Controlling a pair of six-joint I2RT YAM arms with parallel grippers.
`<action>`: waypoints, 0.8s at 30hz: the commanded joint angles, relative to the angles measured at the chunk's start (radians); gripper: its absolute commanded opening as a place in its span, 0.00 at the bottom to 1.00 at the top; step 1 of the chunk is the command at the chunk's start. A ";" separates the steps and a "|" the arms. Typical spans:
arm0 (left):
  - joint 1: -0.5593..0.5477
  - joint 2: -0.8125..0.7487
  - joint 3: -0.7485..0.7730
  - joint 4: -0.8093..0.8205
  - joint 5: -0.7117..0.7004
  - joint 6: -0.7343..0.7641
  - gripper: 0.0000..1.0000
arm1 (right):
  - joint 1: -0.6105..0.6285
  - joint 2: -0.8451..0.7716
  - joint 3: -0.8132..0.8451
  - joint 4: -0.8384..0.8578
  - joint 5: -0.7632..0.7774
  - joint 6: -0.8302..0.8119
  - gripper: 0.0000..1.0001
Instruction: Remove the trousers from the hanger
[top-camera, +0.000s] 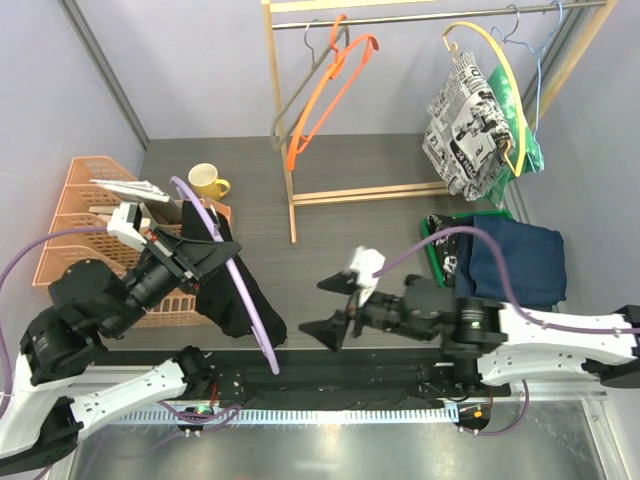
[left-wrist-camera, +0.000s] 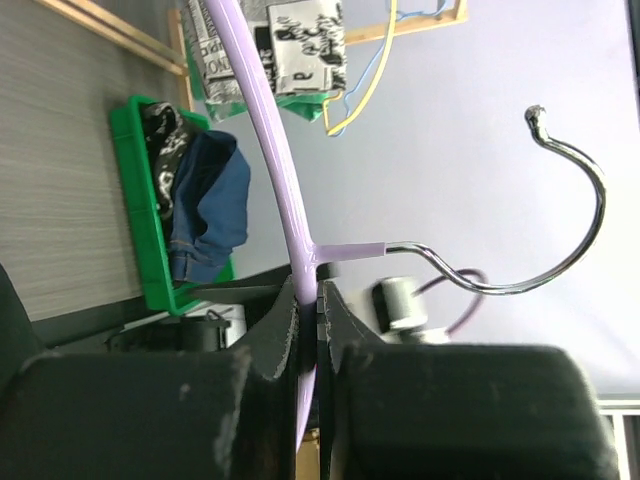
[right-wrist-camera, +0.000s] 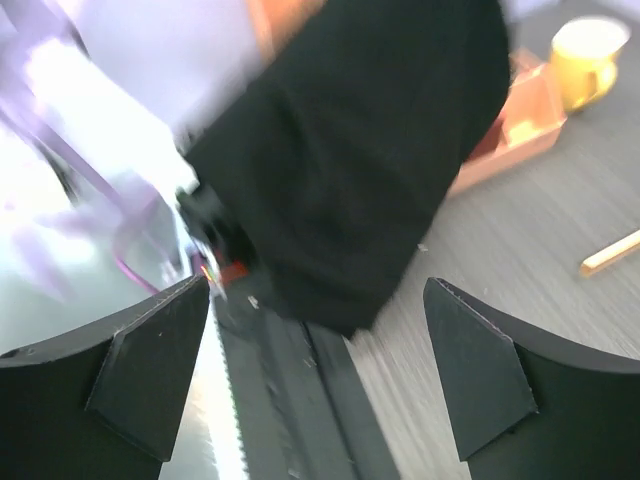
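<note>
My left gripper (top-camera: 205, 255) is shut on the neck of a lilac hanger (top-camera: 252, 305), held off the rack above the table's near left. In the left wrist view its jaws (left-wrist-camera: 318, 300) pinch the lilac bar (left-wrist-camera: 270, 130) beside the metal hook (left-wrist-camera: 560, 250). Plain black trousers (top-camera: 225, 300) hang from this hanger. My right gripper (top-camera: 318, 305) is open and empty just right of the black trousers (right-wrist-camera: 370, 150), not touching them. Newspaper-print trousers (top-camera: 460, 125) hang on a yellow hanger (top-camera: 500, 60) and green mottled ones on a blue wire hanger. Navy denim (top-camera: 515, 260) and marbled trousers (top-camera: 447, 255) lie in a green bin (top-camera: 428, 245).
A wooden rack (top-camera: 290, 190) stands at the back with an empty orange hanger (top-camera: 335, 85) and a blue wire hanger (top-camera: 535, 40). Orange baskets (top-camera: 85, 200) and a yellow mug (top-camera: 207, 181) stand at the left. A black strip runs along the near table edge (top-camera: 330, 390).
</note>
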 joint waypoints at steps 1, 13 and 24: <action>-0.001 0.008 0.096 0.023 -0.045 -0.006 0.00 | 0.006 0.142 -0.072 0.167 -0.101 -0.169 0.93; -0.002 0.008 0.131 0.021 -0.020 -0.030 0.00 | 0.012 0.224 -0.062 0.437 -0.211 -0.161 0.93; -0.001 0.004 0.088 0.077 0.029 -0.058 0.00 | 0.020 0.299 -0.003 0.569 -0.132 -0.167 0.89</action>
